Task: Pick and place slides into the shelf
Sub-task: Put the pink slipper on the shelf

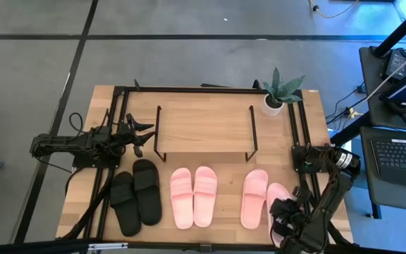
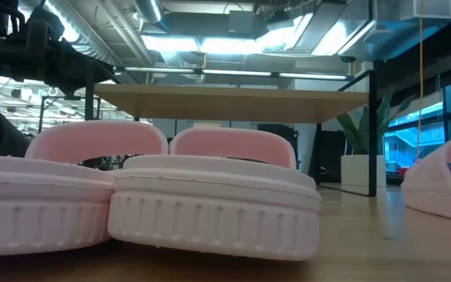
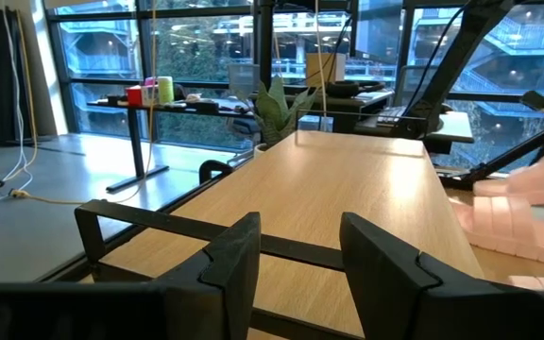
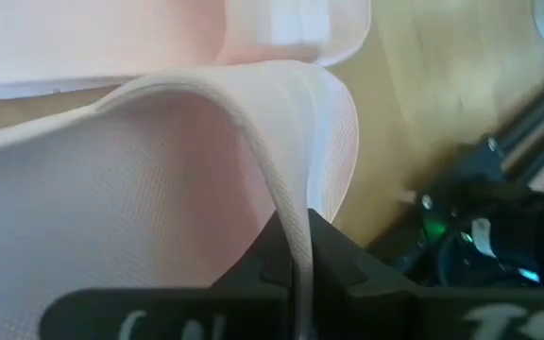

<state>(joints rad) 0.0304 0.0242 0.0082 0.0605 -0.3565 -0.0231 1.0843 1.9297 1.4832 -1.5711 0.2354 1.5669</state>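
a light wooden table stands on a grey floor crossed by dark lines. black rails frame the tabletop along its left, far and right sides, and a potted plant sits in the far right corner, just beside the shelf. to the right of the table a desk carries a keyboard and screens. in the low view, ceiling lights and ducts of a large glazed room show beyond the table.

the shelf sits mid-table toward the far edge, its board bare, with open space under it between the thin black legs. in front of it the slides lie in a row near the front edge: the black pair on the left, a pink pair in the middle, and the second pink pair on the right, of which one slide lies flat. bare wood separates the pairs, and a strip of clear table runs between the row and the shelf.

the left gripper hovers by the shelf's left end, above the rail, fingers parted with nothing between them. the right gripper is at the front right corner, pinched on the strap of the outer pink slide; in the right wrist view the thin strap edge runs down into the closed fingertips.
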